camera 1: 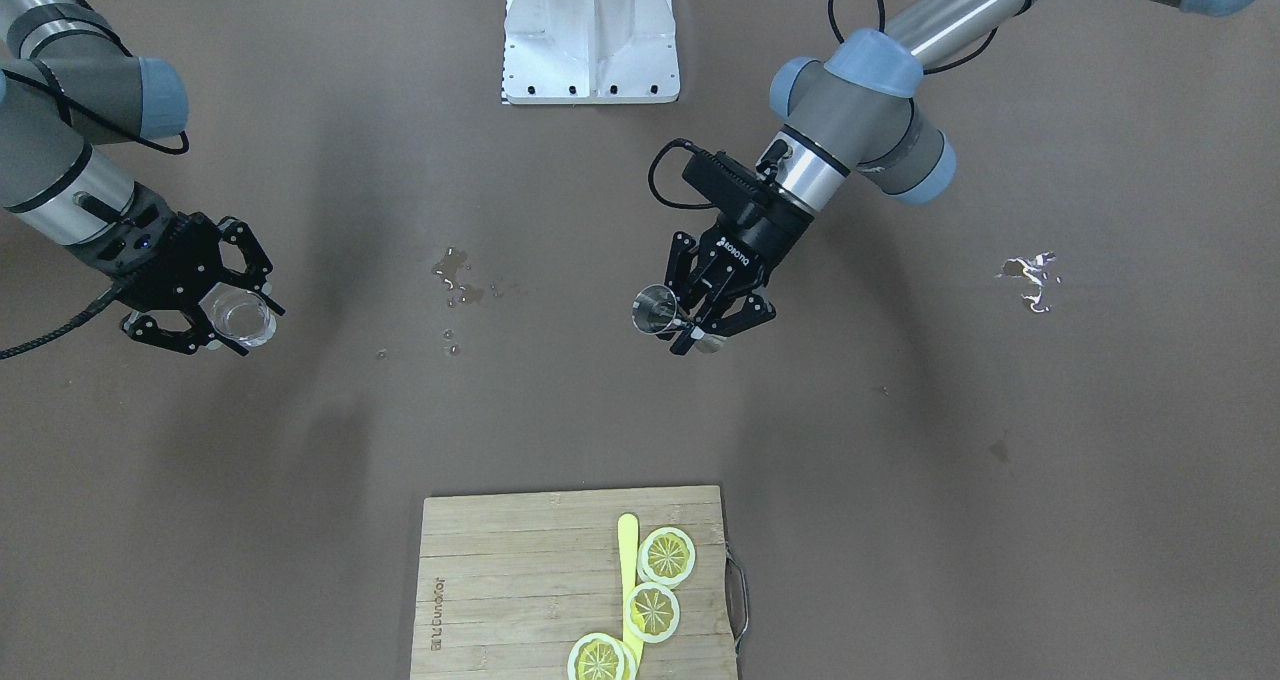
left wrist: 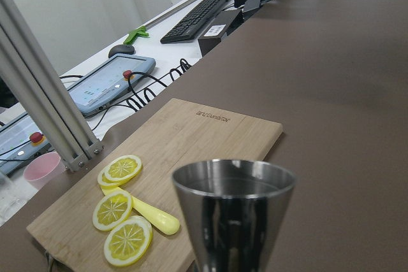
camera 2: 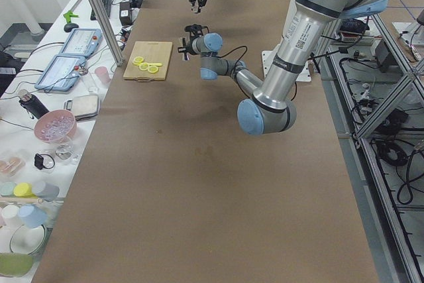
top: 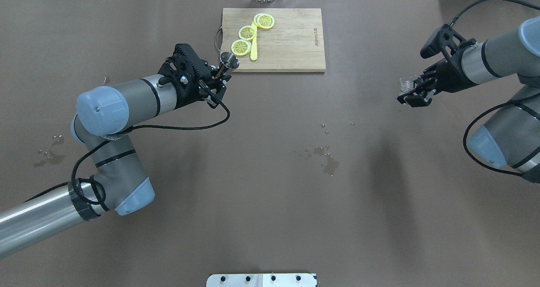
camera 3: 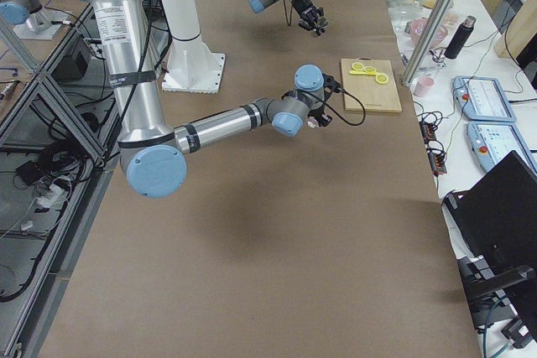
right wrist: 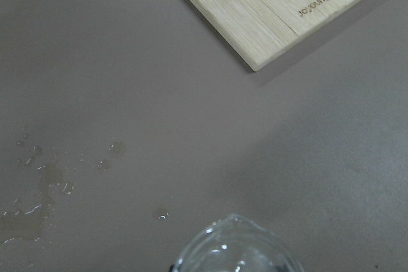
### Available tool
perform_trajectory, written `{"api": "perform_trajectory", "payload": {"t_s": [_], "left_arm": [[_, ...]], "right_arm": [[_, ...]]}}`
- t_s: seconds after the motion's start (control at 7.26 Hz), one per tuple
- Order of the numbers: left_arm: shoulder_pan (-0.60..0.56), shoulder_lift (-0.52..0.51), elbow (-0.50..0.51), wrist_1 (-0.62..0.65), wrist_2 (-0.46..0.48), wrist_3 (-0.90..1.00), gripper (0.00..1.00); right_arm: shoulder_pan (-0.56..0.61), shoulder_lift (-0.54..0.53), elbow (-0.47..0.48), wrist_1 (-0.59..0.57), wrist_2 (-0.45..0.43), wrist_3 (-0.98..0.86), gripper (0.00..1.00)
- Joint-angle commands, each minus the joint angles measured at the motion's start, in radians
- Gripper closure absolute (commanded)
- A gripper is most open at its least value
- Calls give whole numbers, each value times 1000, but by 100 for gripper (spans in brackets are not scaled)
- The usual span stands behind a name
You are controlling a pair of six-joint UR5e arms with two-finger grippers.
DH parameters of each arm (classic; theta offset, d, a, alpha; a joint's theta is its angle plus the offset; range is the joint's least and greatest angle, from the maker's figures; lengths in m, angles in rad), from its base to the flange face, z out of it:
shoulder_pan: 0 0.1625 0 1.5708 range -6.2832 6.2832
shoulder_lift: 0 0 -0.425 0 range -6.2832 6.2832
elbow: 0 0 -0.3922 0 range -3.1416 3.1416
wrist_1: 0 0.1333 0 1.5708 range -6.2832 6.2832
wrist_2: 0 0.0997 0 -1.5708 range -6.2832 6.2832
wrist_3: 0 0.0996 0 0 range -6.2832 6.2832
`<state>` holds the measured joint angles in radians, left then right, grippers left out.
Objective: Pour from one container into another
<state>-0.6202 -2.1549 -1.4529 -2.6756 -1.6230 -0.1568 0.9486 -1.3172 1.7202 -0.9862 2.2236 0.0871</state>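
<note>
My left gripper is shut on a steel jigger, held above the table near the cutting board's corner. The jigger stands roughly upright in the left wrist view. My right gripper is shut on a small clear glass, held above the table far out on the robot's right. The two containers are far apart.
A wooden cutting board with lemon slices and a yellow knife lies at the far edge. Spilled drops wet the table's middle, with more puddles at the robot's left. The robot's white base stands at the near edge.
</note>
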Motion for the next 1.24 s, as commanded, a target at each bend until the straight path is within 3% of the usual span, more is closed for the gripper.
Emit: {"api": "perform_trajectory", "payload": {"t_s": [0.0,0.14,0.28,0.83,1.1], "left_arm": [[-10,-94,148,-97,-136,71,100],[-10,-129,213,-168,-177,92,100],[-9,-169,291,-255,-216,98,100],[22,-270,462,-427,-227,94,100],[45,-299,531,-495,-227,48,100]], "right_arm": [[-13,102,6,-182,-5,-163,100],[-11,160,13,-303,-8,-179,100],[-16,168,44,-348,-10,-202,100],[-59,177,61,-350,-35,-208,100],[-79,214,64,-408,-41,-208,100]]}}
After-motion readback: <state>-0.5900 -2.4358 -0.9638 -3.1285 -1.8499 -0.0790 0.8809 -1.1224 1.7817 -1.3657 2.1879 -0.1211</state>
